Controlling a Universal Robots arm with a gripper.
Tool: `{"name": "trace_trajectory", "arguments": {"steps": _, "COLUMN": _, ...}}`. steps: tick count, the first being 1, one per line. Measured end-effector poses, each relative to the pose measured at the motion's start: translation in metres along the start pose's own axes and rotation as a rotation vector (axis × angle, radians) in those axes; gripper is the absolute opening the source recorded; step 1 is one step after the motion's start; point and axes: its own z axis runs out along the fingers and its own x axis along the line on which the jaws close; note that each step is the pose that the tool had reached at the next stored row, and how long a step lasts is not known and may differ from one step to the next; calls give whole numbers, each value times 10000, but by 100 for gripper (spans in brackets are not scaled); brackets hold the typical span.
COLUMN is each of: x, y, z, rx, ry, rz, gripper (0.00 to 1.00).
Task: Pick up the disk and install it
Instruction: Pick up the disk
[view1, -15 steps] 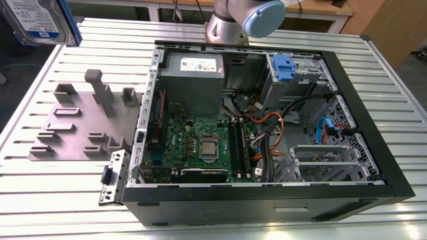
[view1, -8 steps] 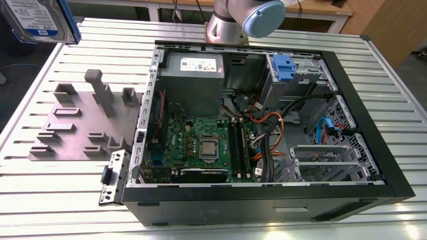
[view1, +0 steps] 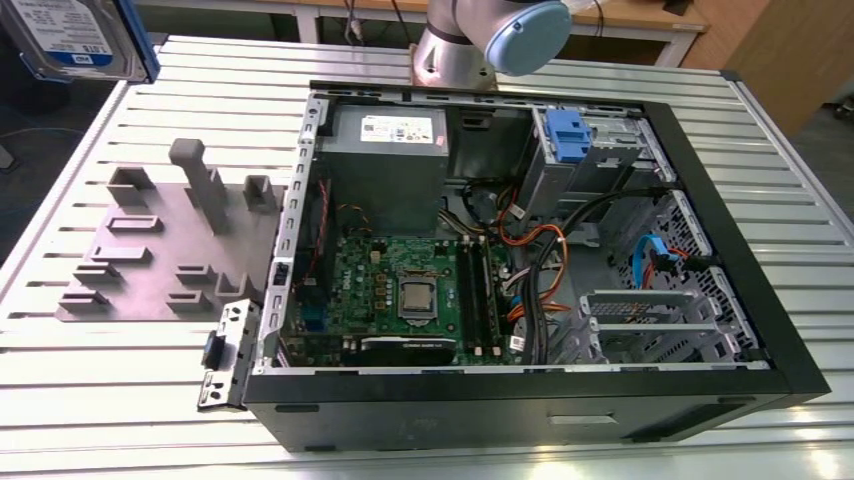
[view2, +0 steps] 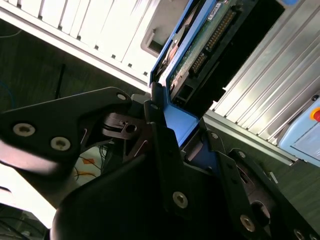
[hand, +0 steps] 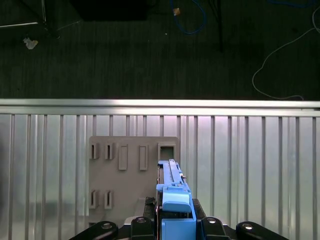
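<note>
Partly open, the black gripper (hand: 176, 220) pinches the flat silver-metal disk (hand: 171, 177) by its blue-railed end, edge-on between both fingers. The disk hangs in the air over the grey slotted fixture plate (view1: 147, 250), at the exterior view's left of the open black computer case (view1: 534, 405) on the ribbed aluminium table (view1: 774, 150).

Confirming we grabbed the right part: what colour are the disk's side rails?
Blue. The disk shows them best in the first wrist view.
</note>
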Motion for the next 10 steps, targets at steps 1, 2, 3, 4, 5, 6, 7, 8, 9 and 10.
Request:
{"name": "trace_trajectory", "arguments": {"steps": 1, "x": 0, "y": 0, "z": -7, "rx": -1, "ry": 0, "rz": 0, "gripper": 36}}
{"name": "trace_trajectory", "arguments": {"steps": 2, "x": 0, "y": 0, "z": -15, "rx": 0, "ry": 1, "rz": 0, "gripper": 36}}
{"name": "trace_trajectory", "arguments": {"steps": 3, "x": 0, "y": 0, "z": -26, "rx": 0, "ry": 0, "rz": 0, "gripper": 36}}
{"name": "trace_trajectory", "arguments": {"steps": 4, "x": 0, "y": 0, "z": -36, "rx": 0, "ry": 1, "rz": 0, "gripper": 36}}
{"name": "trace_trajectory", "arguments": {"steps": 5, "x": 0, "y": 0, "z": -42, "rx": 0, "ry": 3, "rz": 0, "gripper": 36}}
{"name": "trace_trajectory", "arguments": {"steps": 6, "x": 0, "y": 1, "z": -47, "rx": 0, "ry": 5, "rz": 0, "gripper": 36}}
{"name": "trace_trajectory", "arguments": {"steps": 7, "x": 0, "y": 1, "z": -50, "rx": 0, "ry": 6, "rz": 0, "gripper": 36}}
{"name": "trace_trajectory", "arguments": {"steps": 8, "x": 0, "y": 1, "z": -51, "rx": 1, "ry": 6, "rz": 0, "gripper": 36}}
{"name": "trace_trajectory", "arguments": {"steps": 9, "x": 0, "y": 1, "z": -55, "rx": 0, "ry": 7, "rz": 1, "gripper": 36}}
{"name": "trace_trajectory", "arguments": {"steps": 10, "x": 0, "y": 1, "z": -59, "rx": -1, "ry": 7, "rz": 1, "gripper": 36}}
